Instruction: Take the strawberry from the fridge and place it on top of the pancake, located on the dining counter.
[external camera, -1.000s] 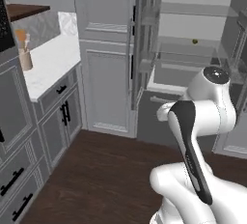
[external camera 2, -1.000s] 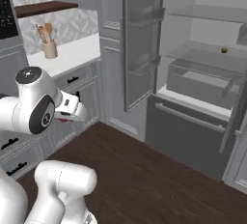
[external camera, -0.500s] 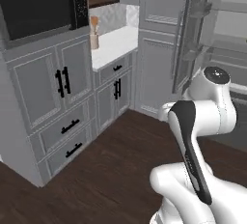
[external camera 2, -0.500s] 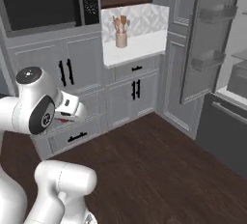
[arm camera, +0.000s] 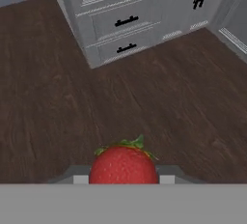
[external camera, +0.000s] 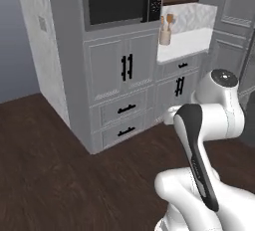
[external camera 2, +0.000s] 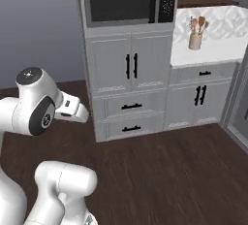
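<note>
Pinching the strawberry (arm camera: pixel 123 165), the claw (arm camera: pixel 123 178) hangs over dark wood floor (arm camera: pixel 58 97).

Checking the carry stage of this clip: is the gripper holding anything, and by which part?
Yes. The gripper is shut on the strawberry, gripping it by its two sides, the leafy cap turned away from the hand.

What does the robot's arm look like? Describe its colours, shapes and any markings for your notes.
The arm is made of glossy white, rounded tube-like segments with bulbous joints. A dark grey band runs along one segment, and the joints end in round dark grey caps. Near the claw the wrist is white with small dark and red marks.
</note>
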Available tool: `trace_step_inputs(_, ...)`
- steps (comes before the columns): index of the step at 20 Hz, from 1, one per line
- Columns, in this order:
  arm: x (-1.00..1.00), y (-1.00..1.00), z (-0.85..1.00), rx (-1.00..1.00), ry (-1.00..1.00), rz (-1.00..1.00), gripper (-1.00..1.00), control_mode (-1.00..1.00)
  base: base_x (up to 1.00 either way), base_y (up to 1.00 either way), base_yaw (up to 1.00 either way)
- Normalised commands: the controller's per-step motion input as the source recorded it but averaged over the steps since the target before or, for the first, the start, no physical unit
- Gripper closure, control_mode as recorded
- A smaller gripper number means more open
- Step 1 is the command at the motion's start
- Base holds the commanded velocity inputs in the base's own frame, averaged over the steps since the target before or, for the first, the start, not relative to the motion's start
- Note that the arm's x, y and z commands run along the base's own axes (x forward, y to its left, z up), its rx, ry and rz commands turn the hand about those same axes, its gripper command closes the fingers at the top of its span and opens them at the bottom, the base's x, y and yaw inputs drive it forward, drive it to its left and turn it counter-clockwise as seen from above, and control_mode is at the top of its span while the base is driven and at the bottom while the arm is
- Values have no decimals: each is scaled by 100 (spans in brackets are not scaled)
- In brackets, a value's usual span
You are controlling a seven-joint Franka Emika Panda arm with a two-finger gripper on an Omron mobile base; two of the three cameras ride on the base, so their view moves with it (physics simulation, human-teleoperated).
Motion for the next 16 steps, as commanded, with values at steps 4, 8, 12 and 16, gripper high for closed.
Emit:
trace_step_inputs(4, 0, 0, 0, 0, 0, 0, 100, 100, -41, 0, 65)
trace_step_inputs(8, 0, 0, 0, 0, 0, 0, 100, 100, -32, 0, 66)
trace_step_inputs(12, 0, 0, 0, 0, 0, 0, 100, 100, -24, 1, 66)
trace_step_inputs(16, 0, 0, 0, 0, 0, 0, 100, 100, -3, 1, 62)
